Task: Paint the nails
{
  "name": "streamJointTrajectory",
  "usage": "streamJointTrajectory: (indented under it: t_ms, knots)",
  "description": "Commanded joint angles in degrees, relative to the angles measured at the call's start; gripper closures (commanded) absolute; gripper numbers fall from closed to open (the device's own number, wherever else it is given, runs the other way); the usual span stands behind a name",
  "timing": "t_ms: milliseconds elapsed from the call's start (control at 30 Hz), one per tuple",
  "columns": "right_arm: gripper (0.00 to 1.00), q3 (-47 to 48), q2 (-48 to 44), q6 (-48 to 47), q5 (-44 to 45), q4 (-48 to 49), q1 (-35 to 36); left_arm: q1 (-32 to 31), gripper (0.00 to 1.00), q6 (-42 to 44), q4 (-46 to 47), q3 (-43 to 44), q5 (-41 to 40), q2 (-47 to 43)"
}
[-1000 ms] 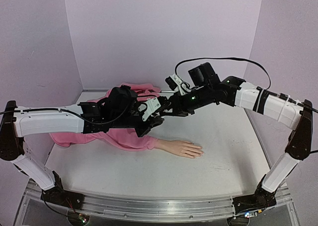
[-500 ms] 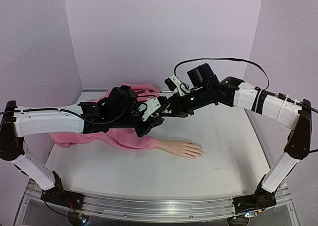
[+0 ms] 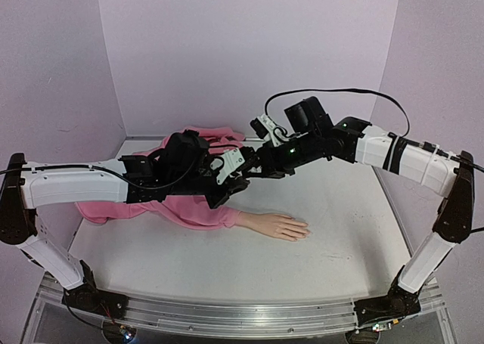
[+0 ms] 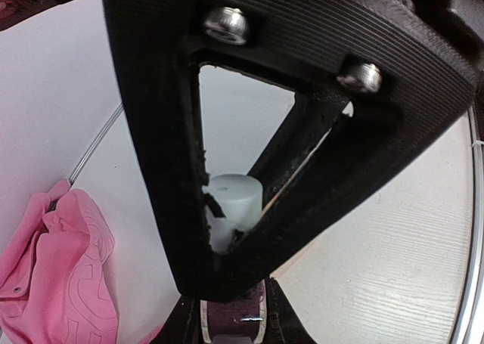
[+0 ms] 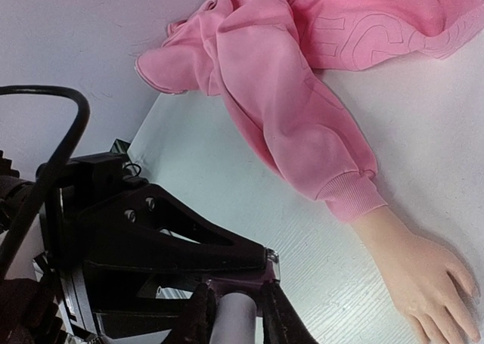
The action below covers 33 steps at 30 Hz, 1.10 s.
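The mannequin hand (image 3: 280, 227) lies palm down on the table, its arm in a pink sleeve (image 3: 198, 212). It also shows in the right wrist view (image 5: 423, 272). Its nails are too small to make out in the top view. My left gripper (image 3: 236, 181) is shut on a small dark purple polish bottle (image 4: 231, 320) and holds it above the sleeve. My right gripper (image 3: 254, 169) meets it from the right and is shut on the bottle's white cap (image 5: 236, 319). The cap (image 4: 233, 206) shows through the right finger's frame in the left wrist view.
The pink sweater (image 3: 198, 138) is bunched at the back left of the white table (image 3: 249, 268). Lilac walls stand close behind and to both sides. A metal rail (image 3: 242, 315) runs along the near edge.
The right arm has shifted very slightly to the left. The left arm, bottle and mannequin hand have not moved.
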Motion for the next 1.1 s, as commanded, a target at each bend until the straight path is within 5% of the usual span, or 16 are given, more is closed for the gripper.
streamJointTrajectory:
  t_ms: [0, 233, 1067]
  knots:
    - [0.84, 0.0, -2.3, -0.8, -0.5, -0.4, 0.2, -0.3, 1.00, -0.8, 1.9, 2.5, -0.3, -1.6]
    - [1.00, -0.3, -2.7, -1.0, -0.8, -0.3, 0.2, -0.2, 1.00, -0.6, 1.9, 1.8, 1.5, -2.0]
    - [1.00, -3.4, -7.2, -3.6, -2.8, 1.8, 0.2, -0.2, 1.00, -0.6, 1.4, 0.6, 4.8, -2.9]
